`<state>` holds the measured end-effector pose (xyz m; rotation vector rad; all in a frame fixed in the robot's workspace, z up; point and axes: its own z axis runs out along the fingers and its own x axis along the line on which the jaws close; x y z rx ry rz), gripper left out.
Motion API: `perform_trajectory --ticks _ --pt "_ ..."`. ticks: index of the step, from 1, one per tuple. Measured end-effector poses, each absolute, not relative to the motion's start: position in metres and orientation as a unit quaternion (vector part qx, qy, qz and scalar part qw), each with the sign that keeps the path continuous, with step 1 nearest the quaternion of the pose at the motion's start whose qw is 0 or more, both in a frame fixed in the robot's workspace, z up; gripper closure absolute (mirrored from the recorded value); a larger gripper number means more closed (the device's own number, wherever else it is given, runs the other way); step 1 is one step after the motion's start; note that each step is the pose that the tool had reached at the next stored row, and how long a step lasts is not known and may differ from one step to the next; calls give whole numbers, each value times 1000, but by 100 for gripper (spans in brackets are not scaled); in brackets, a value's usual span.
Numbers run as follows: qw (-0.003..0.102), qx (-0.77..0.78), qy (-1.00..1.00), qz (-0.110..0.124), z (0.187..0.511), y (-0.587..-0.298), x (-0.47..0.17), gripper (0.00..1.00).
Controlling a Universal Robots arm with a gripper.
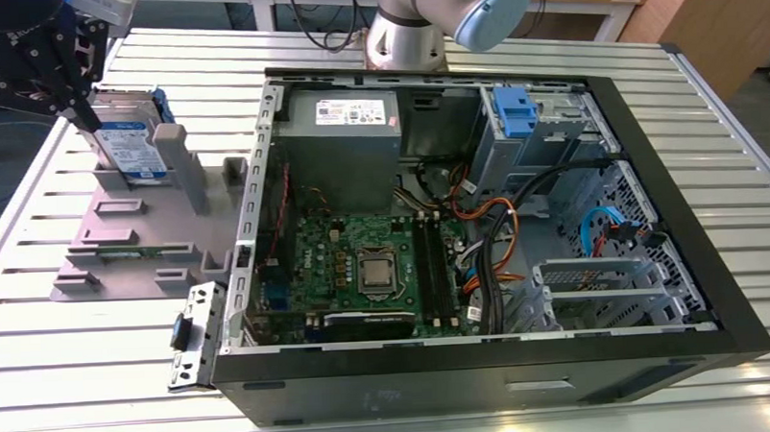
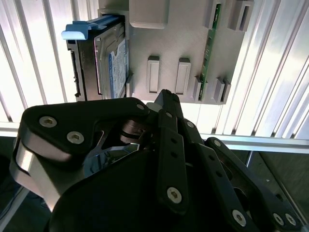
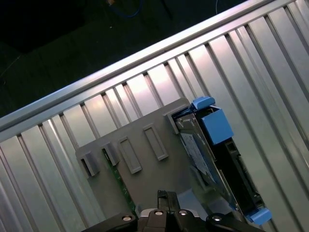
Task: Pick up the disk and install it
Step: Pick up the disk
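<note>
The disk (image 1: 136,140) stands on edge in the grey plastic stand (image 1: 117,240), on the exterior view's left of the open computer case (image 1: 493,366). It is silver with a white-and-blue label and a blue bracket (image 2: 85,30) around it. My black gripper (image 1: 86,113) hangs just above the disk's top edge, a little toward the exterior view's left. It looks shut, fingertips together, with nothing between them. In both wrist views the disk (image 3: 212,162) sits beyond the gripper (image 3: 164,195) tip, apart from it. The second wrist view has the gripper (image 2: 167,95) over the stand (image 2: 188,43).
Inside the case lie a green motherboard (image 1: 361,265), a grey power-supply box (image 1: 343,117), cable bundles (image 1: 488,232) and a drive bay with a blue bracket (image 1: 516,111). A loose metal bracket (image 1: 190,333) lies by the case. The slatted table (image 1: 83,380) ends near the stand.
</note>
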<state>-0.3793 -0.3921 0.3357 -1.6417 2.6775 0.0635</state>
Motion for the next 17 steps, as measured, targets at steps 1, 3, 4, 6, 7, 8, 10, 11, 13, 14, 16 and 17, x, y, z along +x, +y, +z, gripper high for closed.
perform_trajectory --ticks 1,3,4,6,7,8,10,11,13,14,16,17 --pt "0 -523 852 20 336 -392 -379 89" --pt "0 -524 852 20 336 -392 -379 89" --pt "0 -524 851 20 336 -392 -379 89" --pt "0 -525 851 20 336 -392 -379 89" --pt "0 -525 851 20 336 -392 -379 89" --pt "0 -525 851 20 336 -392 -379 89" --pt "0 -526 850 20 336 -392 -379 89" --pt "0 -526 850 20 336 -392 -379 89" --pt "0 -527 850 20 336 -392 -379 89" --pt "0 -527 849 20 336 -392 -379 89" --pt "0 -528 849 20 336 -392 -379 89" --pt "0 -528 849 20 336 -392 -379 89"
